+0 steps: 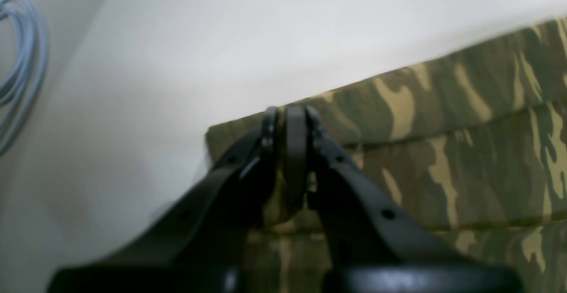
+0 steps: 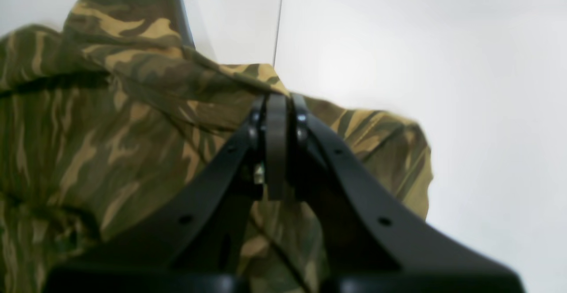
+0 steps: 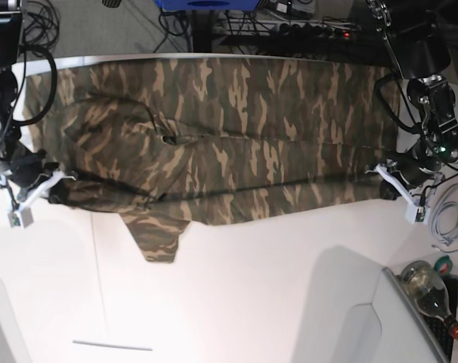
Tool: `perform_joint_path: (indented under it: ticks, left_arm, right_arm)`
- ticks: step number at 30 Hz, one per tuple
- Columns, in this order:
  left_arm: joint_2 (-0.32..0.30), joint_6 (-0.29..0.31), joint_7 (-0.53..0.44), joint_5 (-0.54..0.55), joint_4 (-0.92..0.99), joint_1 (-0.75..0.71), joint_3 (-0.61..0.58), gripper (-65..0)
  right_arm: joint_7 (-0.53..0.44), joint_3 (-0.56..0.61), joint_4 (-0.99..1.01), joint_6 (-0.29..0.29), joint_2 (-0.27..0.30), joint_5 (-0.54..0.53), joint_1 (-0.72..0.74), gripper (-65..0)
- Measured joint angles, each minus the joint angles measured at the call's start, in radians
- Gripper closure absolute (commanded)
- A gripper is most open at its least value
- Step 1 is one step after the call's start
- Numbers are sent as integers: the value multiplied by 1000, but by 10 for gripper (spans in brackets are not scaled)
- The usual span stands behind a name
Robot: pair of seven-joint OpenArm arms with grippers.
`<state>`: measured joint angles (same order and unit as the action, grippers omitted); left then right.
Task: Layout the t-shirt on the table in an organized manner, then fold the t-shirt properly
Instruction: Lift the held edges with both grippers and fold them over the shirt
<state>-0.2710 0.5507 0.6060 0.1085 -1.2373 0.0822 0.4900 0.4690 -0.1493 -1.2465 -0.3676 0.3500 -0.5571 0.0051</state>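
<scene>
The camouflage t-shirt lies spread lengthwise across the far half of the white table, its near half folded over, with one sleeve hanging out toward me. My left gripper is shut on the shirt's near edge at the right end in the base view. My right gripper is shut on a bunched fold of the shirt at the left end in the base view. Both hold the cloth low over the table.
A thin dark seam runs across the table. A coiled grey cable and a glass bottle lie off the table's right side. Cables and a power strip lie behind the far edge.
</scene>
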Motion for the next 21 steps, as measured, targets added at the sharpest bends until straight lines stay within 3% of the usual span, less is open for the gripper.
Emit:
perform_joint_path:
  ticks: [3, 5, 19, 21]
  left_arm:
    - [-3, 38, 96, -4, -29, -5, 34, 0]
    - [-3, 86, 102, 0, -84, -36, 55, 0]
    - [13, 92, 109, 0, -179, -229, 65, 0]
    - [12, 136, 110, -1, -179, -246, 65, 0]
  right_arm:
    - [14, -2, -17, 0, 0, -1, -3, 0]
    - [15, -2, -18, 0, 0, -4, -10, 0]
    - [97, -30, -166, 1, -4, -13, -162, 0]
    - [153, -73, -180, 1, -6, -12, -182, 0]
